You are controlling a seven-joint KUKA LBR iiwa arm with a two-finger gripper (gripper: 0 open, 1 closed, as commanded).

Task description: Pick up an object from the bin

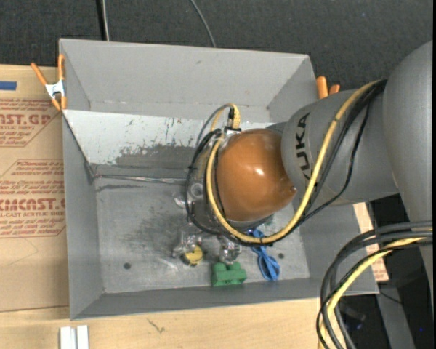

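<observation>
Apparently short of gripping: low in the bin (80, 195) with tool (207, 251) open by a yellow bit (194, 256), lift left.

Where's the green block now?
Low in the camera view, the green block lies on the bin floor, below the gripper, between a small yellow piece and a blue thing.

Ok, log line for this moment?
claw open, low in grey metal bin | small yellow rounded piece by one finger | green plastic block, blue plastic piece nearby
</observation>
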